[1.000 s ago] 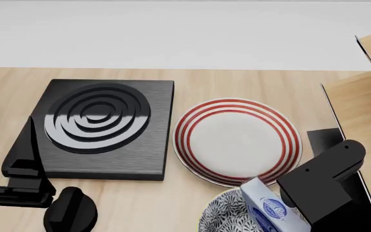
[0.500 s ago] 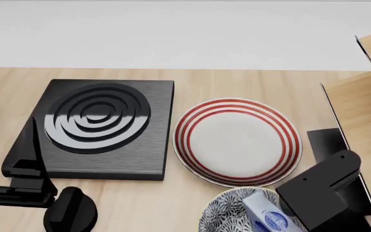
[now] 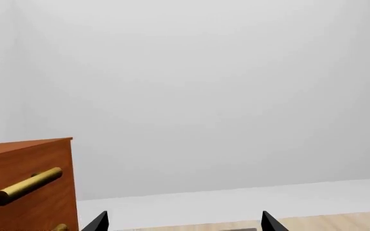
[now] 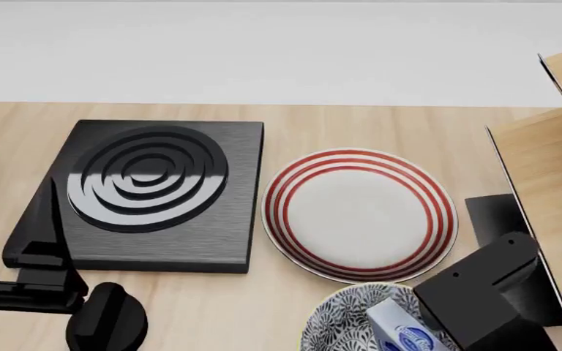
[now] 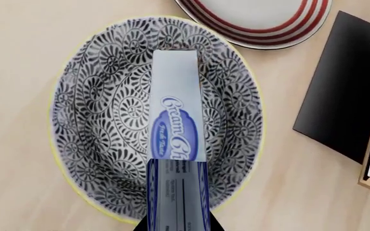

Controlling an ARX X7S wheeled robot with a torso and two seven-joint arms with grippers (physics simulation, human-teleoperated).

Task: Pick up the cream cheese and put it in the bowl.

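Cream cheese (image 5: 177,130) over bowl (image 5: 95,144), right end effector (image 5: 175,226) gripping

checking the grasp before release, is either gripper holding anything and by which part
The right gripper holds the small silver-grey cream cheese box by its near end, over the patterned bowl. The left gripper is open and holds nothing.

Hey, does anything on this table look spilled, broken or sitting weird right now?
Nothing is spilled or broken. The cream cheese sits tilted over the bowl, one end toward the right gripper. The plate lies flat beside it.
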